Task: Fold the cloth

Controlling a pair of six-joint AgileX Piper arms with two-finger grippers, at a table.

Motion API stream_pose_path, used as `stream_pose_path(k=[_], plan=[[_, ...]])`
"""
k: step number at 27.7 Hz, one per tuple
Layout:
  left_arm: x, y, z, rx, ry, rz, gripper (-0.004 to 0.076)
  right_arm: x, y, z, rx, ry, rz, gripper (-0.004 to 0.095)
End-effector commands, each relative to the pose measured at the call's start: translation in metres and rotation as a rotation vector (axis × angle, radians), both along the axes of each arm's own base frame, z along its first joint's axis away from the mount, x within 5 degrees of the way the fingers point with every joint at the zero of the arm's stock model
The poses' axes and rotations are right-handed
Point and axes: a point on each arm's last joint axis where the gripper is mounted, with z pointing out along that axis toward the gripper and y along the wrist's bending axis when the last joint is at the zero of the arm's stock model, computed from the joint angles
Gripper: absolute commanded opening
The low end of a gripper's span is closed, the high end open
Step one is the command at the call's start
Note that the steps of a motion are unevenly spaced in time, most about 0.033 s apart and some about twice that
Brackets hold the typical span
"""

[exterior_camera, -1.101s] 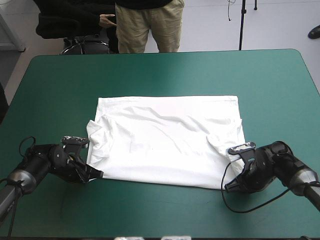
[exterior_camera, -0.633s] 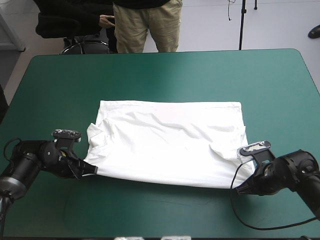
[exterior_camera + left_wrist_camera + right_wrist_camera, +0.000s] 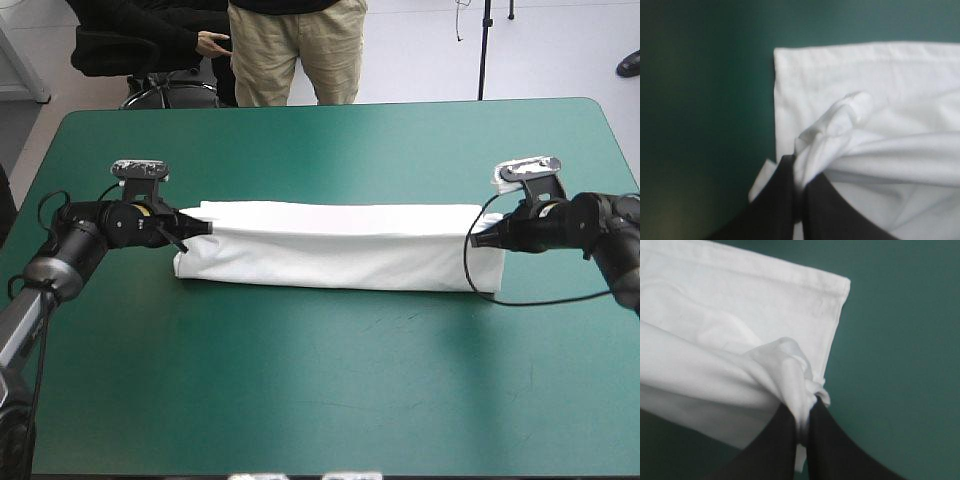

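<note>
White short-sleeved T-shirt (image 3: 340, 258) lies as a long doubled-over band across the middle of the teal-green-covered desk (image 3: 330, 380). The left end effector (image 3: 203, 228), with two black fin-shaped fingers, is clenched on a bunched pinch of cloth at one end. The right end effector (image 3: 480, 238) grips the other end the same way. The fabric looks light, limp and creasing, so it probably handles best held at the hemmed corners, both ends taut together.

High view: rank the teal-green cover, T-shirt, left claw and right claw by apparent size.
1. teal-green cover
2. T-shirt, folded into a long band
3. left claw and right claw: they look alike, so no ranking between them
</note>
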Motion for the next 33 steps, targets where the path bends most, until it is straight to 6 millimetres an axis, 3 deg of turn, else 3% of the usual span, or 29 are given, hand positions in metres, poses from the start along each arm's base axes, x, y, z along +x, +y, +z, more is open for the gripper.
stream_pose_path(k=[1, 3, 7, 11, 14, 16, 19, 21, 23, 28, 31, 33], plan=[[0.033, -0.005, 0.019, -0.052, -0.150, 0.018, -0.0017, 0.038, -0.009, 0.013, 0.047, -0.120, -0.003, -0.0018], [0.052, -0.007, 0.010, -0.048, -0.139, 0.019, -0.0017, 0.065, -0.009, 0.003, 0.054, -0.101, 0.003, -0.0018], [0.069, -0.008, -0.003, -0.046, -0.133, 0.023, -0.0017, 0.093, -0.007, -0.012, 0.085, -0.050, 0.014, -0.0017], [0.073, -0.007, -0.006, -0.035, -0.146, 0.023, -0.0016, 0.103, -0.006, -0.018, 0.093, -0.028, 0.018, 0.0024], [0.074, -0.007, -0.004, -0.016, -0.166, 0.017, 0.0037, 0.103, -0.010, -0.017, 0.091, -0.032, 0.003, 0.0164], [0.075, -0.006, 0.000, 0.003, -0.178, 0.005, 0.0152, 0.102, -0.015, -0.014, 0.092, -0.035, -0.010, 0.0314], [0.078, -0.006, 0.012, 0.016, -0.190, -0.005, 0.0426, 0.095, -0.025, -0.002, 0.093, -0.056, -0.036, 0.0510], [0.080, -0.007, 0.023, 0.006, -0.202, -0.003, 0.0573, 0.089, -0.032, 0.009, 0.098, -0.079, -0.055, 0.0582], [0.080, -0.009, 0.031, -0.025, -0.197, -0.001, 0.0618, 0.081, -0.036, 0.021, 0.096, -0.100, -0.063, 0.0582], [0.073, -0.044, 0.047, -0.155, -0.166, -0.173, 0.0528, 0.056, -0.038, 0.049, 0.088, -0.129, -0.055, 0.0548], [0.063, -0.077, 0.047, -0.247, -0.137, -0.345, 0.0403, 0.045, -0.039, 0.057, 0.086, -0.138, -0.057, 0.0546], [0.056, -0.101, 0.043, -0.293, -0.100, -0.458, 0.0251, 0.042, -0.042, 0.055, 0.095, -0.126, -0.067, 0.0546]])
